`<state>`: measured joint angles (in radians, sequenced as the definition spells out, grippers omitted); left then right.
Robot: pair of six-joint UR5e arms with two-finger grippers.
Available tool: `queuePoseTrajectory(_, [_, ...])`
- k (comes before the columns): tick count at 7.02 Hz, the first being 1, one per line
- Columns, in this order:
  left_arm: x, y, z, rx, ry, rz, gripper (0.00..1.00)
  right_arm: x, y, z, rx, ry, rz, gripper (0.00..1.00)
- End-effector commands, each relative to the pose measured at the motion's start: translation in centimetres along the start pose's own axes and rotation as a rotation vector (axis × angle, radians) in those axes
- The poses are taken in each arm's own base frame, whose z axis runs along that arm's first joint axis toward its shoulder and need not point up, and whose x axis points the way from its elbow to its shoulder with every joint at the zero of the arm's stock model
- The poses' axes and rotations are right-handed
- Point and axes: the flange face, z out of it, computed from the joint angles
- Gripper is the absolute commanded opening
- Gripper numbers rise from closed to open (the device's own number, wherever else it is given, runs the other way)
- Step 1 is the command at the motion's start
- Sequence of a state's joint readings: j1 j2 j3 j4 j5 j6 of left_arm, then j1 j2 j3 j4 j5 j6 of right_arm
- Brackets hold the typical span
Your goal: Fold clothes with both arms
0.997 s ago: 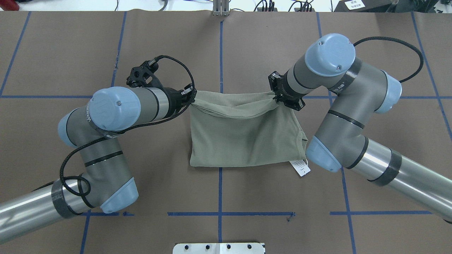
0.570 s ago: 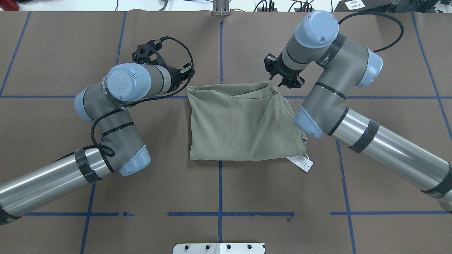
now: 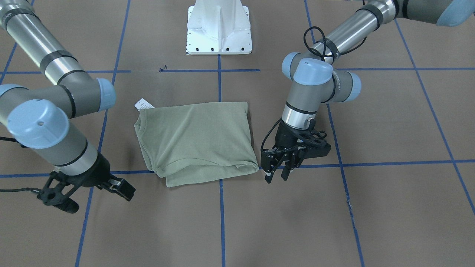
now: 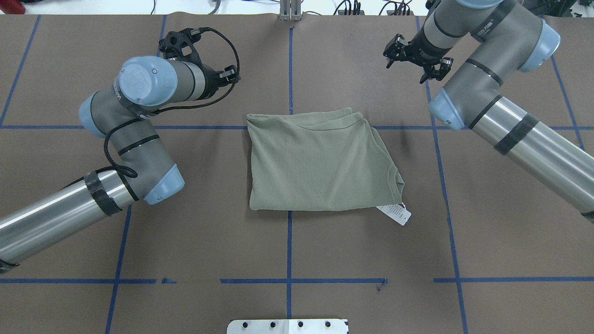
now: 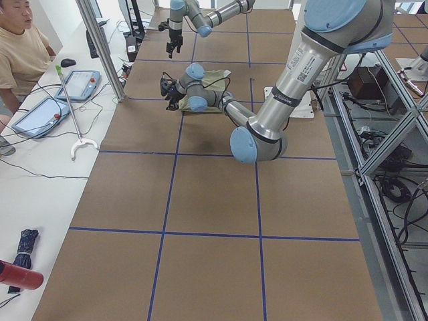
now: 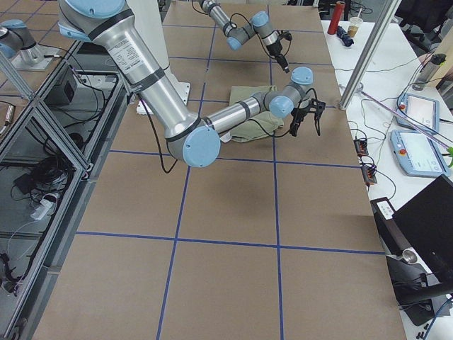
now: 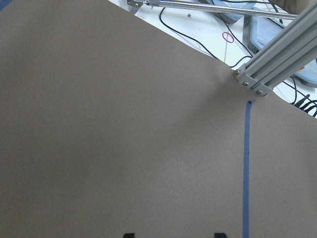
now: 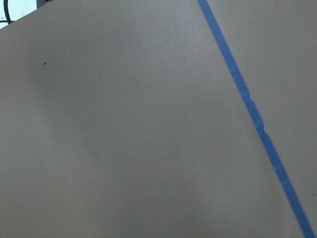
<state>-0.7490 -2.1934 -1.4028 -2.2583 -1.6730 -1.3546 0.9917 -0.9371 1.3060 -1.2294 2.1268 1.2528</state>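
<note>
The pale green shirt [image 4: 315, 162] lies folded into a rough rectangle at the table's middle. Its collar [image 4: 394, 178] and white hang tag [image 4: 395, 214] are at the near right corner. Nothing touches it. In the front-facing view my left gripper [image 3: 276, 177] hovers open just off the shirt's far left corner, fingers pointing down. The left wrist view shows only its two fingertips [image 7: 129, 234], wide apart over bare brown paper. My right gripper [image 3: 120, 188] is off the shirt's far right side, apart from the cloth. Its fingers stand apart and hold nothing.
Brown paper with blue tape lines [image 4: 289, 280] covers the table. The white pedestal base [image 3: 219, 33] stands at the near edge. Beyond the far edge run an aluminium post [image 7: 277, 59], cables and tablets [image 5: 40, 114], with a seated person [image 5: 20, 57] there.
Both grippers let go of the shirt's far edge, which dropped flat onto the folded stack. Both arms then drew back outward and toward the far side, clear of the cloth.
</note>
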Motion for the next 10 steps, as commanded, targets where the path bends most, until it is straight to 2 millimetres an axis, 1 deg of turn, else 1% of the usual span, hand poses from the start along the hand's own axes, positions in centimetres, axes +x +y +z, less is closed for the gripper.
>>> queuePoseTrajectory(1, [-11.5, -8.0, -7.2, -0.198, 0.049, 0.265, 0.61, 8.0, -4.9, -1.9, 0.015, 0.045, -0.154, 1.00])
queuePoseTrajectory(2, [-17.8, -9.6, -13.6, -0.221, 0.072, 0.318, 0.62, 14.3, -5.6, -2.6, -0.031, 0.039, -0.281, 1.00])
queuePoseTrajectory(3, [-22.3, -8.5, -18.6, -0.233, 0.051, 0.337, 0.63, 20.9, -7.4, -5.1, -0.060, 0.013, -0.349, 1.00])
queuePoseTrajectory(4, [-26.2, -7.5, -20.0, -0.273, 0.011, 0.435, 0.63, 25.9, -8.3, -6.2, -0.070, 0.030, -0.388, 1.00])
queuePoseTrajectory(5, [-31.9, -9.1, -23.3, -0.276, -0.057, 0.512, 0.64, 29.1, -8.6, -8.3, -0.065, 0.038, -0.389, 1.00])
queuePoseTrajectory(6, [-36.2, -10.8, -25.2, -0.304, -0.118, 0.563, 0.69, 33.0, -6.4, -9.8, -0.072, 0.056, -0.388, 1.00])
queuePoseTrajectory(7, [-41.6, -14.1, -27.6, -0.307, -0.189, 0.586, 0.77, 39.0, -2.9, -10.7, -0.083, 0.076, -0.395, 1.00])
queuePoseTrajectory(8, [-45.8, -14.9, -27.4, -0.342, -0.211, 0.629, 1.00, 42.6, -0.3, -10.6, -0.109, 0.090, -0.423, 1.00])
queuePoseTrajectory(9, [-47.9, -14.7, -26.9, -0.368, -0.220, 0.597, 1.00, 44.6, 0.4, -10.8, -0.113, 0.100, -0.412, 1.00])
queuePoseTrajectory(10, [-50.2, -15.2, -27.8, -0.376, -0.183, 0.521, 1.00, 45.7, 0.6, -10.7, -0.115, 0.116, -0.413, 1.00])
